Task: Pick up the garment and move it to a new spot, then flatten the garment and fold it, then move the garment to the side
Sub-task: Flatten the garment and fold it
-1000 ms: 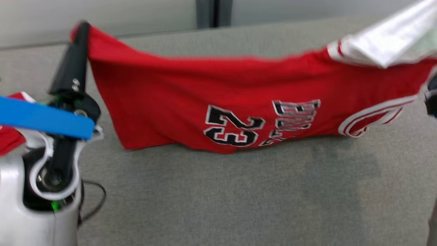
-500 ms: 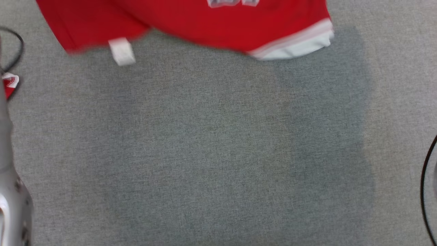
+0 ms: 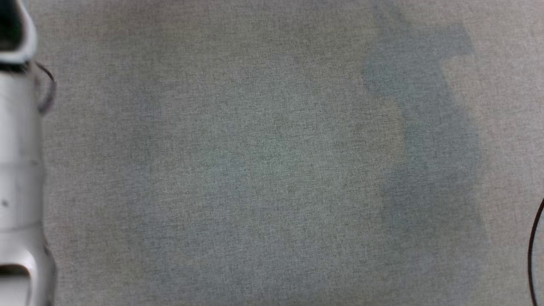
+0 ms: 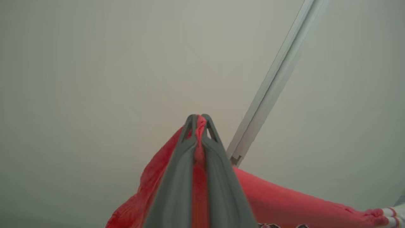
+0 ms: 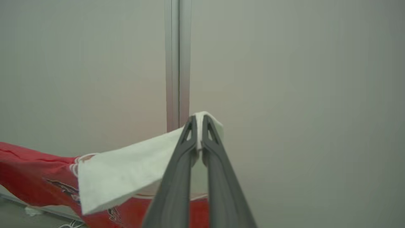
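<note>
The garment (image 4: 284,199) is a red jersey with white trim and black lettering. In the left wrist view my left gripper (image 4: 198,117) is shut on a red fold of it, and the cloth hangs away below and to the right. In the right wrist view my right gripper (image 5: 198,117) is shut on the garment's (image 5: 38,174) white sleeve, which drapes down to the left over the red body. Both grippers hold it up in the air in front of a pale wall. The head view looks down at the grey cloth surface (image 3: 272,170), with my pale left forearm (image 3: 17,170) along the left edge.
A pale wall with a vertical metal strip (image 5: 177,63) stands behind the held garment; the same strip (image 4: 278,79) runs slantwise in the left wrist view. A dark cable (image 3: 534,250) curves in at the right edge of the head view. Soft shadows lie on the surface.
The head view has tilted steeply downward, so the jersey has slid out of its top edge; this is the camera moving. Both grippers stay shut on the garment.
</note>
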Controlling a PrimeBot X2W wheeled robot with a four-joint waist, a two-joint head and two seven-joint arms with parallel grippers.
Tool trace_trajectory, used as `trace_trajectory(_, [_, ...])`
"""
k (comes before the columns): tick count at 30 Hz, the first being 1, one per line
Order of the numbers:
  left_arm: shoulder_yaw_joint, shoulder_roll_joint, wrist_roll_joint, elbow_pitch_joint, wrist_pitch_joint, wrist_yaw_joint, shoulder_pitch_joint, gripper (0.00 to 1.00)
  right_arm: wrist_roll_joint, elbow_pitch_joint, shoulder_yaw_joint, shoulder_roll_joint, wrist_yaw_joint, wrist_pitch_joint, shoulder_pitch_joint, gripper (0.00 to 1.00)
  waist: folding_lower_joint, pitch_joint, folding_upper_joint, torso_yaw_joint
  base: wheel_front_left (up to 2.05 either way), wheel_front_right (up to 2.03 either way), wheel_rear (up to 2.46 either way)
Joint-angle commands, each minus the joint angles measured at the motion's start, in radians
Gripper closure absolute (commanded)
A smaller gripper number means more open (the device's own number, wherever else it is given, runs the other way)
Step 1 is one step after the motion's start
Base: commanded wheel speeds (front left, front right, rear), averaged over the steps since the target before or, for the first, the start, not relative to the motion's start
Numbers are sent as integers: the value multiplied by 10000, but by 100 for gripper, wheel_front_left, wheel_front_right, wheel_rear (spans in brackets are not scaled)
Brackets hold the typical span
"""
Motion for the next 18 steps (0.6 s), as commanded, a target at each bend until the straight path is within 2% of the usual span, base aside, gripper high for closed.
trace_trajectory(1, [-16,-80,-110,170,-197,-78,652,100,345,103,232,-33,1,25,611,100,0,15,0,-9,0,0,0])
trace_trajectory(6, [-251,-348,-277,932,-658,-234,2711,100,1112,221,839,-130,1,393,2741,100,0,-248,0,-2,0,0,0])
trace_trajectory(9, [-364,-463,-335,1360,-871,-272,3873,100,1393,103,789,-204,1,755,3997,100,0,-596,0,51,0,0,0])
trace_trajectory(16, [-784,-817,-226,1709,-1066,-321,6212,100,1368,-395,-225,-280,0,2243,7036,100,0,-1869,0,367,0,0,0])
trace_trajectory(18, [-819,-867,-211,1634,-1087,-243,6821,100,1212,-697,-563,-73,0,2801,7851,100,0,-2209,0,428,0,0,0])
